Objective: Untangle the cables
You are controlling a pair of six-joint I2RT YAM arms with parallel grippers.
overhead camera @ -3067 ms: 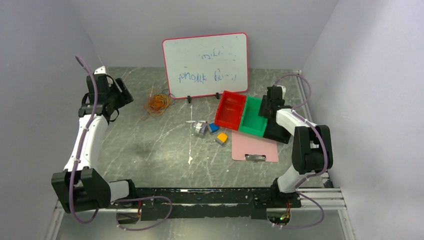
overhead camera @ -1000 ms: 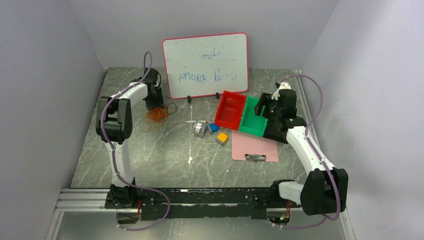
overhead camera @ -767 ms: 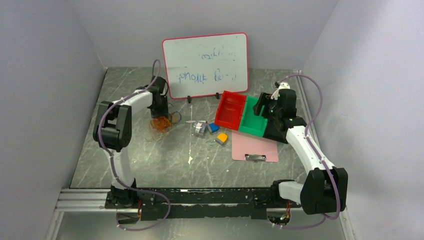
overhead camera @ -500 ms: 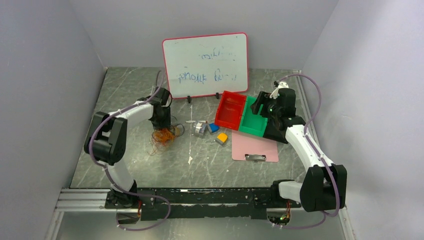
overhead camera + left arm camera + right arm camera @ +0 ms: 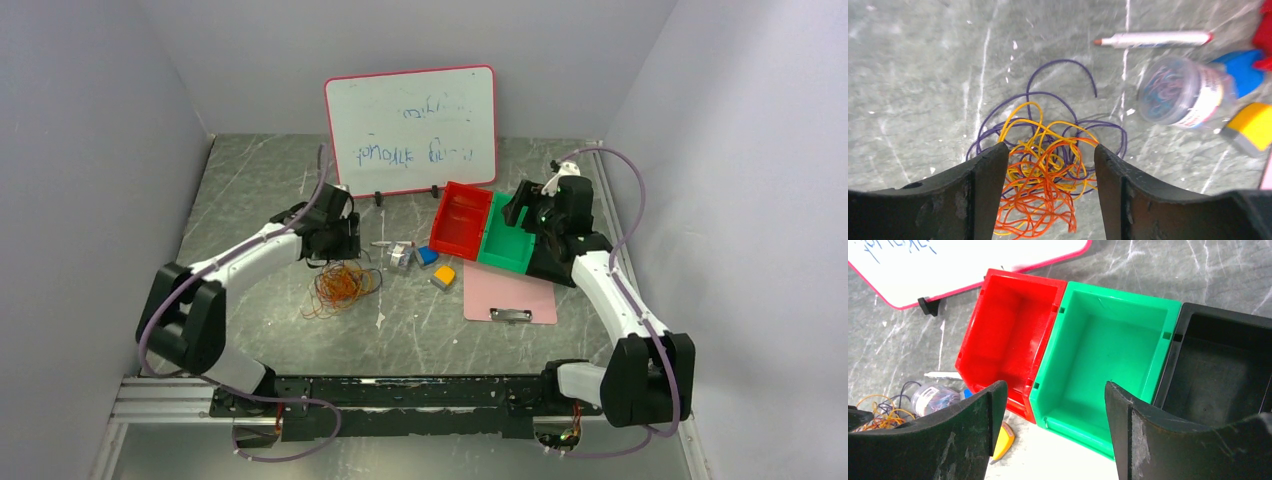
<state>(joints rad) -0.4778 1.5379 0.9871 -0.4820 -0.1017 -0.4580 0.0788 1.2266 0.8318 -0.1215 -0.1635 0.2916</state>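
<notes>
The cables point(image 5: 343, 285) are a fist-sized tangle of orange, yellow and dark purple loops lying on the grey table, left of centre. In the left wrist view the tangle point(image 5: 1045, 185) lies below and between my fingers, with purple loops spreading beyond it. My left gripper point(image 5: 337, 243) point(image 5: 1050, 150) is open just behind and above the tangle and holds nothing. My right gripper point(image 5: 522, 208) point(image 5: 1055, 387) is open and empty, hovering over the green bin point(image 5: 1108, 355). A bit of the tangle point(image 5: 878, 410) shows at the left edge of the right wrist view.
A whiteboard point(image 5: 410, 130) stands at the back. Red point(image 5: 462, 220), green point(image 5: 508, 235) and black point(image 5: 555, 262) bins sit side by side at right, with a pink clipboard point(image 5: 508, 297) in front. A clear jar point(image 5: 402, 257), marker point(image 5: 1153, 39), blue and yellow blocks point(image 5: 444, 276) lie right of the tangle.
My left arm dragged the tangle from beside the whiteboard toward the middle of the table, and its jaws now stand open above it. The right arm has risen and opened its jaws wider.
</notes>
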